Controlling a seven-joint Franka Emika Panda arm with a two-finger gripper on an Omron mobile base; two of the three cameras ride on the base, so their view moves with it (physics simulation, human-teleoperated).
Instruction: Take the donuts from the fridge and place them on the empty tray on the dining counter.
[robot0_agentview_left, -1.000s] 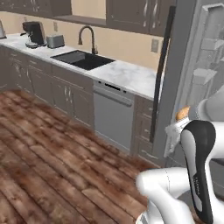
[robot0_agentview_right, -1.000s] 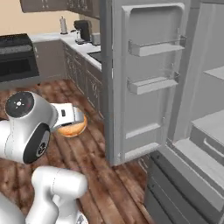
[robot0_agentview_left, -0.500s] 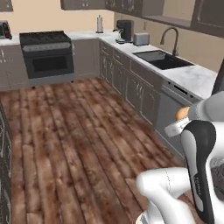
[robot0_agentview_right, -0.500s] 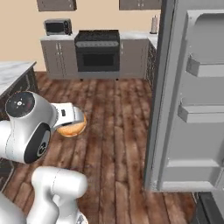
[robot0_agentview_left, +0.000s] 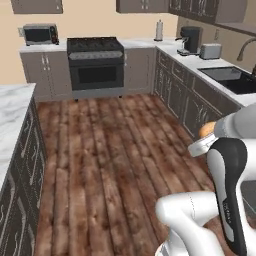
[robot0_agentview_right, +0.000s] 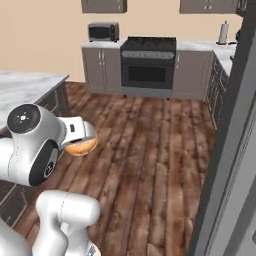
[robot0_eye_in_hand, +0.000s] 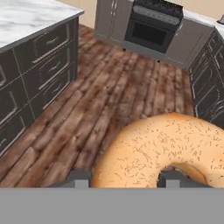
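Observation:
An orange-tan seeded bagel (robot0_eye_in_hand: 162, 146) fills the lower right of the hand view, with my gripper (robot0_eye_in_hand: 124, 177) shut on it and a dark fingertip (robot0_eye_in_hand: 78, 176) on either side. From the right base camera the bagel (robot0_agentview_right: 81, 146) pokes out beside the white wrist at the gripper (robot0_agentview_right: 80, 139). From the left base camera just a bit of bagel (robot0_agentview_left: 206, 131) peeks over the hand. The grey fridge (robot0_agentview_right: 231, 150) door stands at the right edge. The tray is out of view.
A marble-topped island (robot0_eye_in_hand: 30, 15) with dark drawers lies to the left; whether it is the dining counter I cannot tell. Across the bare wood floor (robot0_agentview_left: 115, 150) stand a black stove (robot0_agentview_left: 95, 62), a microwave (robot0_agentview_left: 38, 34) and a counter with a sink (robot0_agentview_left: 231, 80).
The whole scene has swung as the base turned: the fridge slid off to the right, and the stove and marble island came into view. The bagel stays held in the gripper.

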